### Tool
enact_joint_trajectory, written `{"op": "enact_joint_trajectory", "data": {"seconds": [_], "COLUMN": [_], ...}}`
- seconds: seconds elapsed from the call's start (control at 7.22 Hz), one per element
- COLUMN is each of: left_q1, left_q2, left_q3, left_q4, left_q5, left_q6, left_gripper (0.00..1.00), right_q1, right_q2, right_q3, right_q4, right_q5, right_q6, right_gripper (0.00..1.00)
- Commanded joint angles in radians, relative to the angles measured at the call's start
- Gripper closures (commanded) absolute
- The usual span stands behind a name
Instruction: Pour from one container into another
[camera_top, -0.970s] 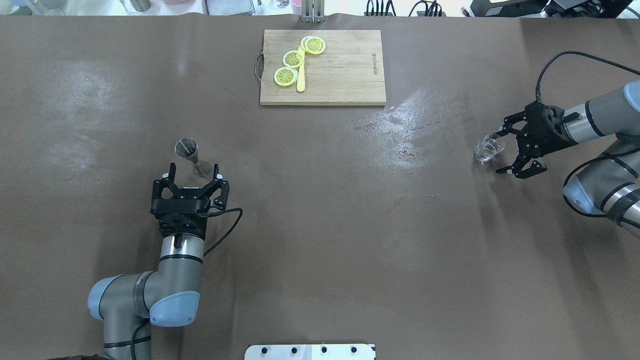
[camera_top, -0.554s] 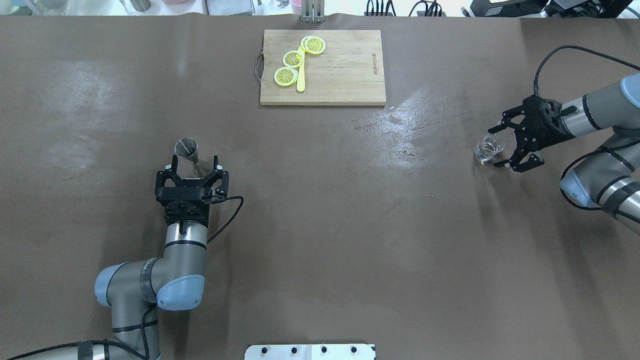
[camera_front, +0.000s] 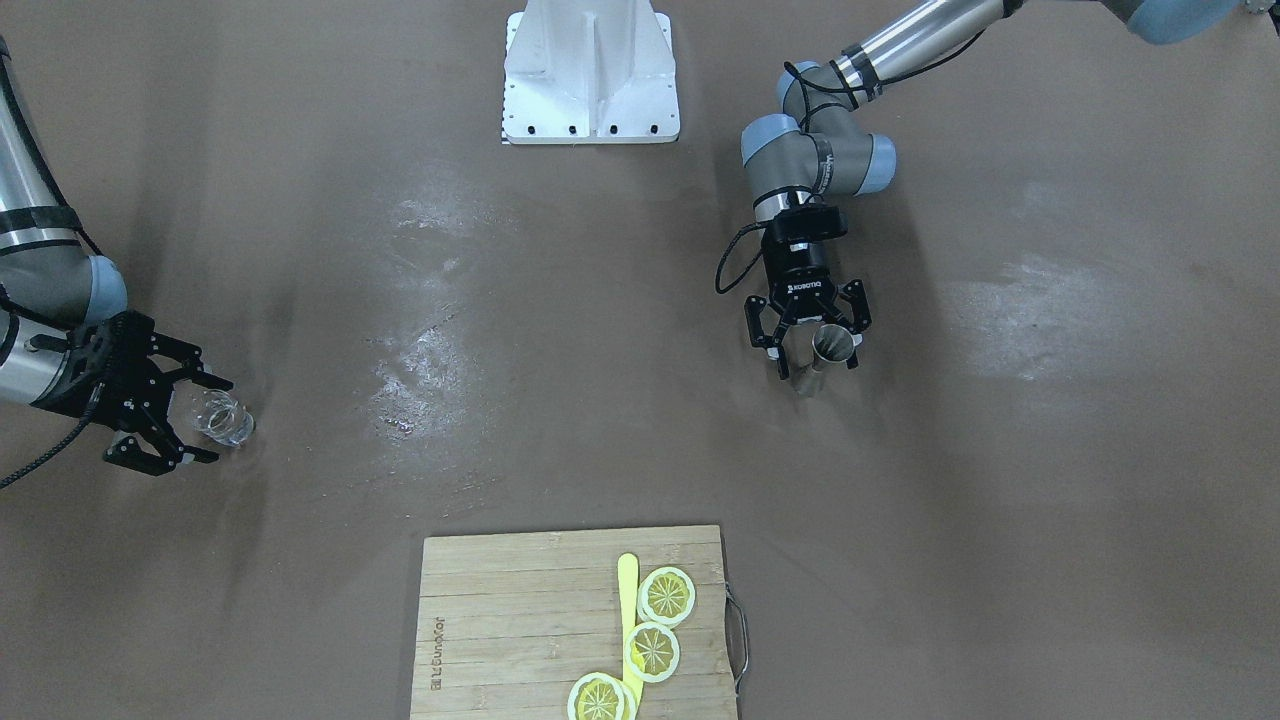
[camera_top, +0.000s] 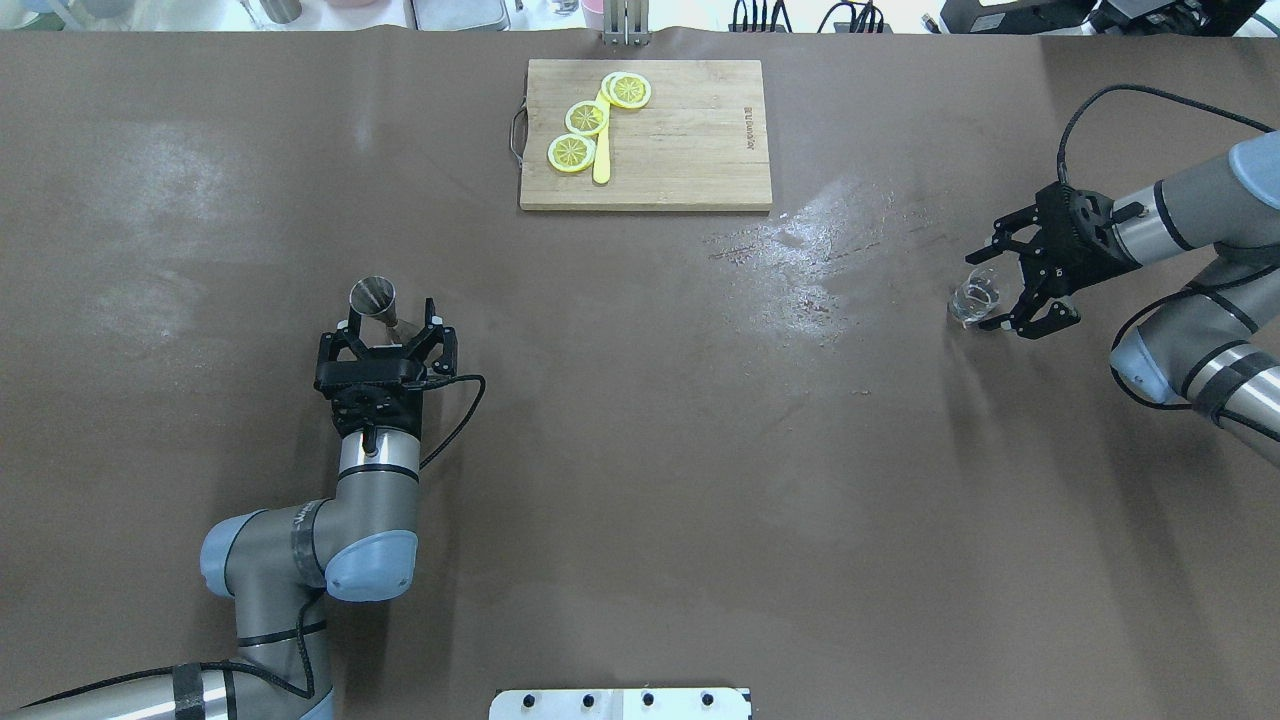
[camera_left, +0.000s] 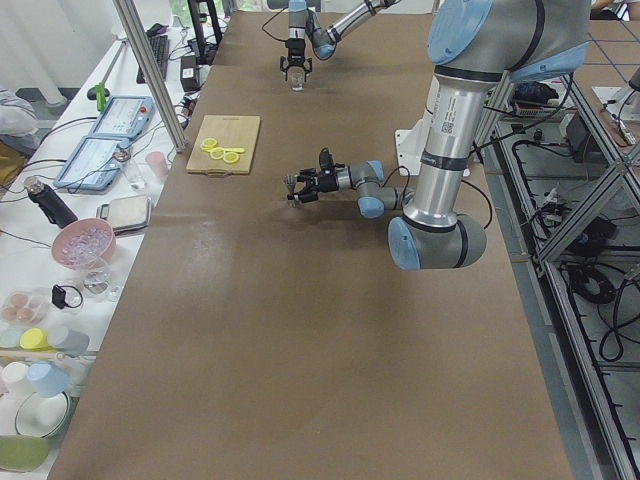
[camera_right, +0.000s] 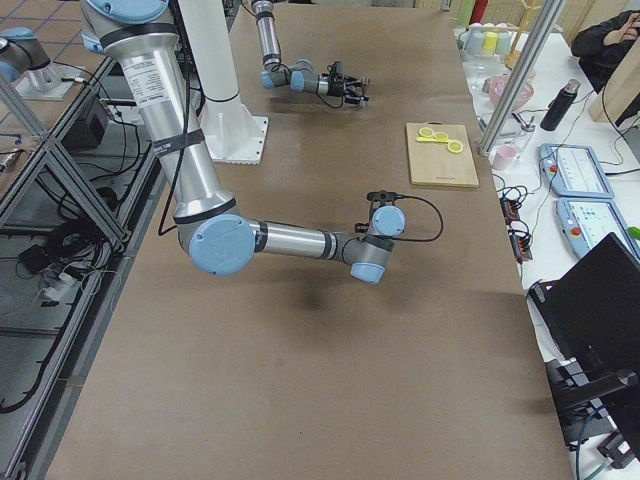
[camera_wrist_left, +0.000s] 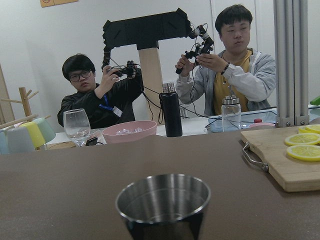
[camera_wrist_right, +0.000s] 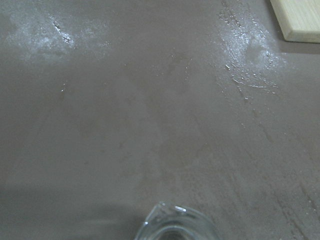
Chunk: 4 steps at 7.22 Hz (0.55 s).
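The steel jigger (camera_top: 372, 297) stands upright, long axis vertical, mouth up, left of the table's (camera_top: 640, 450) middle, inside the spread, empty left tool (camera_top: 390, 325). The glass cup (camera_top: 975, 297) stands far right, lip pointing away from the wide-open, empty right tool (camera_top: 990, 295) straddling it. "ROBOTIQ" marks the left tool. Wet patches (camera_top: 820, 250) shine on the brown table.

The left gripper (camera_top: 390, 318) is further forward, straddling the jigger (camera_top: 376, 300) (jaws spread). The right gripper (camera_top: 988, 291) now flanks the glass cup (camera_top: 971, 301).
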Motion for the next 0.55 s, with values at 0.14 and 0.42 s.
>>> {"op": "enact_joint_trajectory", "data": {"seconds": [0.14, 0.42], "left_q1": [0.001, 0.001], "left_q2": [-0.002, -0.004], "left_q3": [0.016, 0.005], "left_q4": [0.059, 0.141], "left_q5": [0.001, 0.003], "left_q6": [-0.072, -0.123], "left_gripper": [0.25, 0.29], "right_q1": [-0.019, -0.014], "right_q2": [-0.008, -0.009], "right_q3": [-0.009, -0.016], "right_q4": [0.038, 0.041], "right_q5": [0.011, 0.011], "right_q6": [0.002, 0.002], "right_gripper": [0.1, 0.16]}}
